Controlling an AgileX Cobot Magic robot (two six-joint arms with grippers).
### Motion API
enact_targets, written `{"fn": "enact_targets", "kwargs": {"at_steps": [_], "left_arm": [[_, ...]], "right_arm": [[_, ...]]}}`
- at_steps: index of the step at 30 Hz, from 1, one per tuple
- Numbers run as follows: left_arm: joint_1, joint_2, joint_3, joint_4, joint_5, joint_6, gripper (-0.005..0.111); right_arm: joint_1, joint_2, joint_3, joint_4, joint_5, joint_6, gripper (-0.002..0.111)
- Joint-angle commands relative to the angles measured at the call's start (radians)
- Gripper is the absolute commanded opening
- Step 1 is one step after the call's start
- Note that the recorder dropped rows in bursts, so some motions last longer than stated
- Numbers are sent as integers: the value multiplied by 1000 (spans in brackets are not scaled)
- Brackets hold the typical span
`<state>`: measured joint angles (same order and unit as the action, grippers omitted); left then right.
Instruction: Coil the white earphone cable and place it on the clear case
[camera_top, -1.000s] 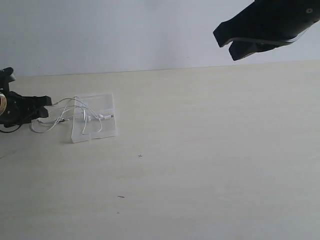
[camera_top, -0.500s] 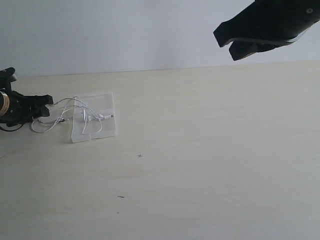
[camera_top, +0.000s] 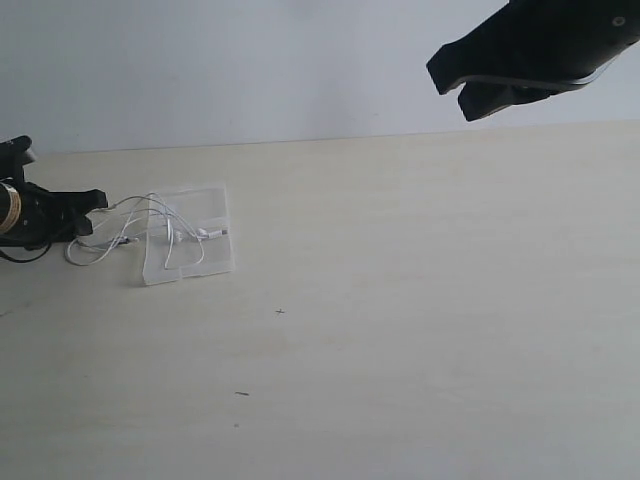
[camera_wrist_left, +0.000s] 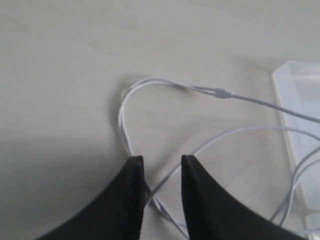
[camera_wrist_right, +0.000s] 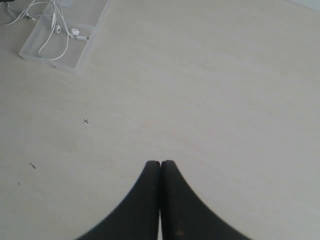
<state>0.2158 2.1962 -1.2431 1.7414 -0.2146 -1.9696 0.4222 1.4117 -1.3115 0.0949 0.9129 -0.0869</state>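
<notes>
The clear case (camera_top: 215, 205) lay flat on the pale table (camera_top: 400, 300). The white earphone cable (camera_top: 165, 225) sprawled in loose loops, partly across the case, with the earbuds inside it, and partly on the table just beside the case's edge.

The left gripper (camera_top: 92, 207) sat low at that same side of the case, over the loops that spilled off it. In the left wrist view its jaws (camera_wrist_left: 161, 160) stood a little apart, with strands of cable (camera_wrist_left: 220, 93) running into the narrow gap. Whether they touched the wire could not be told.

The right gripper (camera_top: 455, 85) hung high above the table, well apart from the case. In the right wrist view its jaws (camera_wrist_right: 160, 163) were pressed together on nothing, with the case (camera_wrist_right: 92, 15) and cable (camera_wrist_right: 52, 30) far off.
</notes>
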Motion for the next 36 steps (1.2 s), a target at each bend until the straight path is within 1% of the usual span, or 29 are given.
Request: {"fn": "enact_targets", "kwargs": {"at_steps": [1, 3, 4, 5, 6, 12, 20, 29, 33, 36], "left_arm": [[-7, 31, 8, 3, -8, -2, 23], [-7, 31, 8, 3, -8, -4, 13], [-7, 31, 8, 3, -13, -4, 6], [-7, 31, 8, 3, -17, -4, 2], [-7, 31, 8, 3, -20, -4, 0], [-7, 31, 8, 3, -29, -4, 0], [-7, -15, 8, 3, -90, 1, 0], [-11, -75, 8, 3, -205, 4, 0], [-34, -111, 8, 3, -217, 16, 0], [-67, -127, 8, 3, -224, 29, 0]], "right_arm": [[-4, -4, 4, 5, -10, 2, 0], [-4, -4, 4, 5, -10, 2, 0], [-4, -6, 4, 5, -10, 2, 0], [-4, -9, 4, 5, -10, 2, 0], [-4, -11, 4, 5, -10, 2, 0], [-4, -32, 4, 0, -14, 2, 0], [-4, -39, 4, 0, -21, 2, 0], [-4, -39, 4, 0, -21, 2, 0], [-4, -39, 4, 0, -23, 2, 0], [-4, -39, 4, 0, -23, 2, 0]]}}
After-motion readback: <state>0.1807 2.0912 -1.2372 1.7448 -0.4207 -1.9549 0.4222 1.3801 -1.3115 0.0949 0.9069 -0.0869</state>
